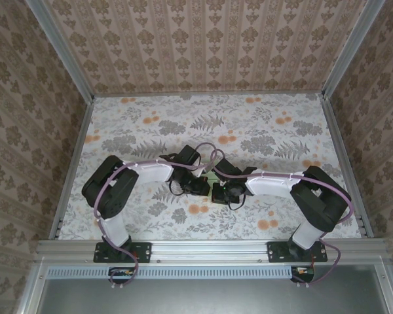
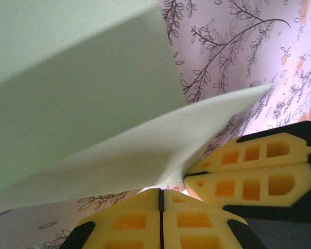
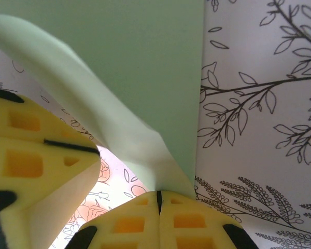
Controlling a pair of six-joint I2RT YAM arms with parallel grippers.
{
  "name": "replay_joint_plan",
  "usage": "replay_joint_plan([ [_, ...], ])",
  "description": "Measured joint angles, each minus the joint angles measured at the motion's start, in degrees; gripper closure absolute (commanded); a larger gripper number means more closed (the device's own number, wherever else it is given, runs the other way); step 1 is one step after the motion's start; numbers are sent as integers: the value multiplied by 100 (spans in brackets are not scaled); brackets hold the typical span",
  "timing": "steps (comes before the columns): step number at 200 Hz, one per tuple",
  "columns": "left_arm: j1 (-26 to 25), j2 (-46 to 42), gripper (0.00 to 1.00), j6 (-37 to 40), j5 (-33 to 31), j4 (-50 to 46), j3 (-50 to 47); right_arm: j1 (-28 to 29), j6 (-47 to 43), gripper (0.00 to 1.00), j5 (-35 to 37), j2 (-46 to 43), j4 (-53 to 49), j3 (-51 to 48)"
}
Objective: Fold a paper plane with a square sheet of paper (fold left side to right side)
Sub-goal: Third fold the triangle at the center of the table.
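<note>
Because the paper plane point(image 2: 83, 104) is a thin, light, pale-green sheet that will likely buckle or crease at any careless squeeze, I judge it best pinched near an edge. The left tool point(image 2: 159, 199) and right tool point(image 3: 158, 198) are each clamped on it, holding it bowed over the middle of the floral bench point(image 1: 262, 124). No brand or writing is legible.
</note>
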Motion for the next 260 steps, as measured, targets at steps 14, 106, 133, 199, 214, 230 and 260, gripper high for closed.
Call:
replay_joint_plan([
  [14,0,31,93,0,-39,11,28,0,-2,100,0,0,0,0],
  [106,4,205,95,214,-402,-205,243,0,-24,100,0,0,-22,7],
  [133,50,205,95,313,-450,-284,269,0,-28,100,0,2,-26,9],
  [199,343,205,96,575,-522,-562,350,0,-92,100,0,2,-50,11],
  [214,444,203,96,651,-562,-627,380,0,-111,100,0,2,-57,11],
  [230,573,203,96,721,-623,-713,420,0,-127,100,0,2,-61,11],
  [260,787,203,96,866,-745,-872,490,0,-133,100,0,2,-66,11],
])
